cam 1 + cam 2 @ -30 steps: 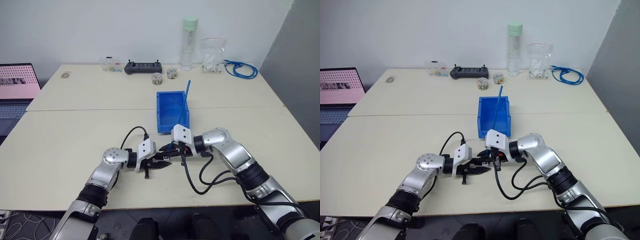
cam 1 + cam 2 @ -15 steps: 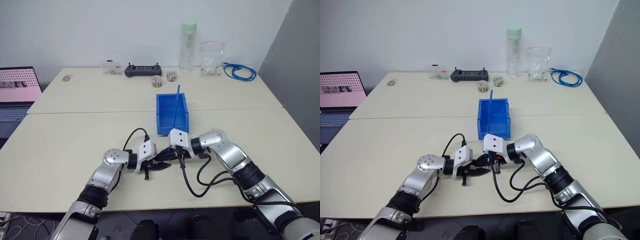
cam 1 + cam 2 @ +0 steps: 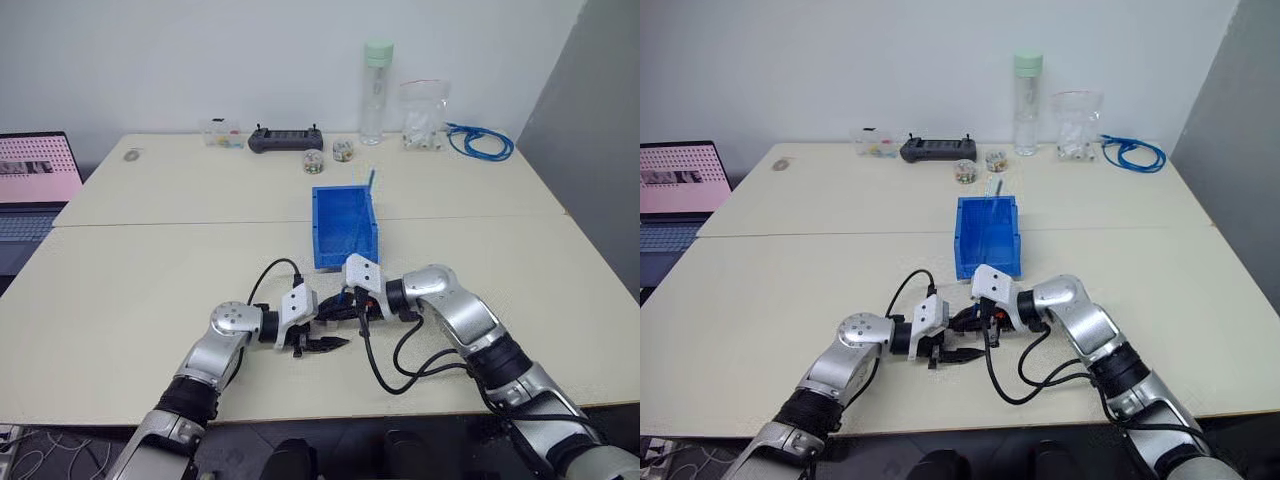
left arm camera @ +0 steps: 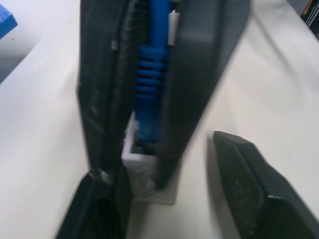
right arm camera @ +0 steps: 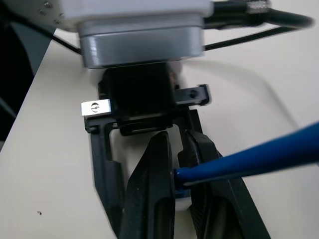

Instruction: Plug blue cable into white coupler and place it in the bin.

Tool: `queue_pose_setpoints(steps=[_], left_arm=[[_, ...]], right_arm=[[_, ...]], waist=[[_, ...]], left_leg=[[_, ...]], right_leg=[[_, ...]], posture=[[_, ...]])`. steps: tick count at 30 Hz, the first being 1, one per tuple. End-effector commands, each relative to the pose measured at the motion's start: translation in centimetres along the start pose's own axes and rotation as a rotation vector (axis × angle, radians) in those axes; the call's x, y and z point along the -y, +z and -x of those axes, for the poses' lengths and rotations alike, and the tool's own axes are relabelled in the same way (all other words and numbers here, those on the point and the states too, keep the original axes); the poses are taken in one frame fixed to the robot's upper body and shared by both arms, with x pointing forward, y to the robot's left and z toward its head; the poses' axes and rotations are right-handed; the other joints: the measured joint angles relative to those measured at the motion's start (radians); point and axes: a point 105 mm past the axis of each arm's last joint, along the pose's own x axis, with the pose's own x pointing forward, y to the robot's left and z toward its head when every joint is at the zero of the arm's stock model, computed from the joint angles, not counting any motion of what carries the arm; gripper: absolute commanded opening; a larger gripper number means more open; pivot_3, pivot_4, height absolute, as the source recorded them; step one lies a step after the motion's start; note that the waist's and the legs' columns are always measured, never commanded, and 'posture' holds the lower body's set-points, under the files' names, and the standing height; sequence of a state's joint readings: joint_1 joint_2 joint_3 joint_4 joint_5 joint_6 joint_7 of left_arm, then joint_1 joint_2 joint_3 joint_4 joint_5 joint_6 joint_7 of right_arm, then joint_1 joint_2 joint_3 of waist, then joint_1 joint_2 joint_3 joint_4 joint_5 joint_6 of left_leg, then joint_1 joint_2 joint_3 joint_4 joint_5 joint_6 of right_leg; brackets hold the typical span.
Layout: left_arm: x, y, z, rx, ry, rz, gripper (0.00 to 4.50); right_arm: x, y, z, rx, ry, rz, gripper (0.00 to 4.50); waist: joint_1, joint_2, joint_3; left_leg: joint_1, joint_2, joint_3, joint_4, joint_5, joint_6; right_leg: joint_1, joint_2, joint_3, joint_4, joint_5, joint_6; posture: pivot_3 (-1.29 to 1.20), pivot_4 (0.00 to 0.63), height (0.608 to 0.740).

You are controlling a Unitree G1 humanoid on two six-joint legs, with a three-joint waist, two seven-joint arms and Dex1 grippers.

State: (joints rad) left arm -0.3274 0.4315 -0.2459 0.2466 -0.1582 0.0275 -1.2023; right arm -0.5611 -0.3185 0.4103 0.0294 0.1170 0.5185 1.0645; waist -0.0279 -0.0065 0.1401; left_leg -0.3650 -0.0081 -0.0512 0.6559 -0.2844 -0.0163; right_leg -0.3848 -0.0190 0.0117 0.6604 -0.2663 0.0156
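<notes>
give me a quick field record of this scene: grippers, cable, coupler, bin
right gripper: shut on the blue cable near its plug
left gripper: open, its fingers either side of the white coupler
blue cable: plug end sits in the coupler's socket
white coupler: on the table, between the two grippers
bin: just beyond the grippers, with the cable's free end rising over it
step left: into the bin

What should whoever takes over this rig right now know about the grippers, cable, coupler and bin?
Right gripper: shut on the blue cable near its plug.
Left gripper: fingers apart around the white coupler, no longer clamping it.
Plug sits in the coupler's socket, so mating looks done.
Bin: just beyond the grippers on the table.
Left: carry the joined pair into the bin and let go.
</notes>
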Motion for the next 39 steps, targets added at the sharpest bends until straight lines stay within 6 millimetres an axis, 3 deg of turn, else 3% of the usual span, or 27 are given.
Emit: queue_pose_setpoints(steps=[1, 5, 6, 10, 16, 18, 27, 32, 35, 39], left_arm=[[0.3, 3.5, 1.9, 0.095, 0.089, -0.008, 3.52], [1.3, 6.7, 4.2, 0.168, 0.261, 0.017, 4.42], [1.5, 7.3, 4.3, 0.178, 0.283, 0.019, 4.46], [0.1, 10.3, 4.9, 0.288, 0.585, 0.104, 4.46], [-0.2, 10.0, 5.2, 0.341, 0.831, 0.245, 4.46], [-0.1, 9.8, 5.2, 0.334, 0.879, 0.251, 4.50], [-0.3, 9.1, 5.0, 0.333, 0.932, 0.288, 4.50], [-1.3, 8.6, 4.7, 0.293, 0.933, 0.286, 4.50], [-2.3, 8.4, 4.8, 0.284, 0.974, 0.305, 4.50], [-3.2, 8.3, 5.3, 0.287, 1.030, 0.290, 4.50]], right_arm=[[-0.2, 2.1, 3.5, 0.070, -0.053, -0.246, 0.13], [2.2, 6.9, 7.1, 0.165, -0.129, -0.392, 0.13], [2.7, 7.4, 7.5, 0.173, -0.142, -0.413, 0.13], [7.9, 10.4, 8.5, 0.205, -0.241, -0.509, 0.13], [13.8, 11.2, 6.9, 0.184, -0.413, -0.537, 0.13], [14.7, 11.1, 6.5, 0.189, -0.444, -0.559, 0.83], [16.2, 11.8, 6.9, 0.212, -0.515, -0.525, 2.80], [16.9, 12.2, 9.4, 0.241, -0.572, -0.487, 4.12], [16.4, 11.6, 11.3, 0.216, -0.586, -0.383, 4.12], [13.4, 8.2, 13.5, 0.200, -0.638, -0.313, 4.12]], waist=[[0.000, 0.000, 0.008], [-0.007, -0.002, 0.021], [-0.005, -0.001, 0.024], [-0.002, -0.001, 0.028], [-0.002, -0.004, 0.030], [-0.003, -0.005, 0.030], [0.001, -0.004, 0.030], [0.002, -0.004, 0.030], [0.005, -0.004, 0.031], [0.017, -0.005, 0.030]], left_leg=[[-0.001, 0.000, 0.000, 0.000, 0.000, 0.000], [-0.020, 0.001, -0.001, 0.002, 0.000, -0.001], [-0.021, 0.001, -0.001, 0.002, 0.000, -0.001], [-0.021, 0.001, -0.001, 0.003, 0.000, -0.001], [-0.021, -0.001, 0.001, 0.004, 0.000, -0.001], [-0.021, -0.001, 0.004, 0.004, 0.000, -0.001], [-0.029, -0.001, 0.003, 0.005, 0.000, -0.001], [-0.029, -0.001, 0.003, 0.005, 0.000, -0.001], [-0.030, -0.001, 0.003, 0.006, 0.000, -0.001], [-0.031, -0.001, 0.002, 0.006, 0.000, -0.001]], right_leg=[[-0.001, 0.000, 0.000, 0.000, 0.000, 0.000], [-0.022, -0.001, 0.000, 0.006, 0.004, -0.005], [-0.023, -0.001, 0.001, 0.006, 0.004, -0.006], [-0.021, -0.001, -0.001, 0.005, 0.004, -0.007], [-0.020, -0.001, 0.000, 0.004, 0.005, -0.005], [-0.021, -0.001, 0.003, 0.004, 0.006, -0.005], [-0.026, -0.001, 0.002, 0.003, 0.006, -0.006], [-0.026, -0.001, 0.001, 0.003, 0.006, -0.006], [-0.026, -0.001, 0.001, 0.003, 0.006, -0.006], [-0.026, -0.001, 0.000, 0.002, 0.006, -0.005]], posture=[[0.00, 0.150, 0.740], [0.00, 0.150, 0.740], [0.00, 0.150, 0.740], [0.00, 0.150, 0.740], [0.00, 0.150, 0.740], [0.00, 0.150, 0.740], [0.00, 0.150, 0.740], [0.00, 0.150, 0.740], [0.00, 0.150, 0.740], [0.00, 0.150, 0.740]])
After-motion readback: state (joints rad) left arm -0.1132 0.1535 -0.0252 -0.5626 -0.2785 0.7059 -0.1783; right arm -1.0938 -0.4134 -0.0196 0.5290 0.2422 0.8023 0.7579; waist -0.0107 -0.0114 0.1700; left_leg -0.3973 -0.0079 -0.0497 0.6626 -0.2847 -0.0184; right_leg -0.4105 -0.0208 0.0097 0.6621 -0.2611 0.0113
